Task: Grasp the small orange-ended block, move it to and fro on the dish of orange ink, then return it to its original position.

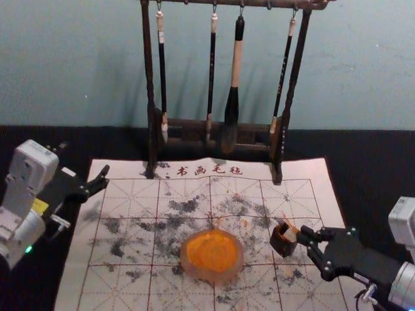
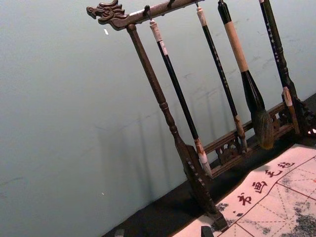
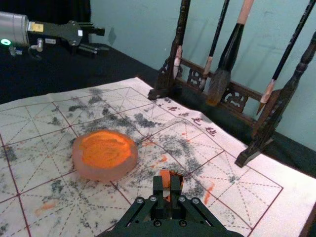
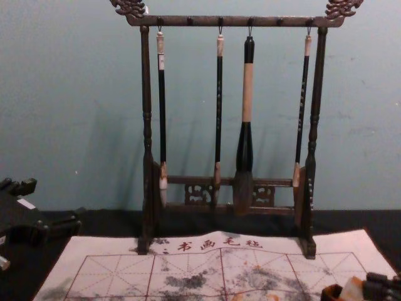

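Our right gripper (image 1: 303,237), at the right of the head view, has its jaws drawn in on the small orange-ended block (image 1: 289,233). We see the block at the little dark pot (image 1: 281,246), right of the orange ink dish (image 1: 212,255). Our left gripper (image 1: 106,176) waits at centre left, jaws spread, nothing between them.

rack (image 4: 146,88): wooden | brushes (image 4: 247,91): four, hanging | mat (image 1: 121,282): gridded, smudged | cloth (image 1: 371,154): black
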Available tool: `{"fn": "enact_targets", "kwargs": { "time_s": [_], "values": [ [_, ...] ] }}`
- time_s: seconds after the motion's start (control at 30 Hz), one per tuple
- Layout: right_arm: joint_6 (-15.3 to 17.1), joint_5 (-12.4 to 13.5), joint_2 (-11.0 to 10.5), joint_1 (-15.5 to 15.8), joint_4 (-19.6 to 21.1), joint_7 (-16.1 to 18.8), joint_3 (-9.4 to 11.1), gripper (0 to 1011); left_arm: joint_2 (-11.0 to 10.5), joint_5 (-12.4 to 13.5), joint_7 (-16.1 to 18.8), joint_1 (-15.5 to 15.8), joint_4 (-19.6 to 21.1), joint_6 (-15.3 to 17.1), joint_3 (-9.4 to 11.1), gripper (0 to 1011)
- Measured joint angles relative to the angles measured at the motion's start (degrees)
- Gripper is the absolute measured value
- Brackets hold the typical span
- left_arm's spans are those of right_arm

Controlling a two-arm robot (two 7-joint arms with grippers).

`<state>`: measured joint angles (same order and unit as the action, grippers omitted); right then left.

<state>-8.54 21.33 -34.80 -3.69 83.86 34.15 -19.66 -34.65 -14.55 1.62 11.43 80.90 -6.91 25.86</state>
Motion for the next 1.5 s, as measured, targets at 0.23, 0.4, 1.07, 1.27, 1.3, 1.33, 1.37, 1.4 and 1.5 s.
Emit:
{"fn": "enact_targets", "kwargs": {
  "time_s": [0.23, 0.4, 1.07, 1.27, 1.3, 1.33, 1.37, 1.4, 1.5],
  "values": [
    [0.7, 0.8, 0.1, 0.1, 0.8, -0.2, 0.7, 49, 0.0, 0.0, 0.0, 0.0, 0.0, 0.0, 0.0, 1001],
    [0.9, 1.4, 0.1, 0.1, 0.9, 0.0, 1.0, 49, 0.0, 0.0, 0.0, 0.0, 0.0, 0.0, 0.0, 1001],
    [1.7, 3.7, -1.1, 1.2, 3.3, 0.2, 2.3, 49, 0.0, 0.0, 0.0, 0.0, 0.0, 0.0, 0.0, 1001],
    [2.1, 4.4, -2.3, 2.3, 5.7, 0.0, 3.2, 49, 0.0, 0.0, 0.0, 0.0, 0.0, 0.0, 0.0, 1001],
    [2.1, 4.4, -2.3, 2.3, 5.7, 0.0, 3.2, 49, 0.0, 0.0, 0.0, 0.0, 0.0, 0.0, 0.0, 1001],
    [2.2, 4.5, -2.6, 2.5, 6.3, 0.0, 3.4, 49, 0.0, 0.0, 0.0, 0.0, 0.0, 0.0, 0.0, 1001],
    [2.2, 4.6, -2.7, 2.6, 6.6, -0.1, 3.5, 49, 0.0, 0.0, 0.0, 0.0, 0.0, 0.0, 0.0, 1001],
    [2.3, 4.7, -3.0, 2.8, 7.1, -0.1, 3.7, 49, 0.0, 0.0, 0.0, 0.0, 0.0, 0.0, 0.0, 1001],
    [2.5, 4.9, -3.3, 2.9, 8.2, -0.2, 4.1, 49, 0.0, 0.0, 0.0, 0.0, 0.0, 0.0, 0.0, 1001]
  ]
}}
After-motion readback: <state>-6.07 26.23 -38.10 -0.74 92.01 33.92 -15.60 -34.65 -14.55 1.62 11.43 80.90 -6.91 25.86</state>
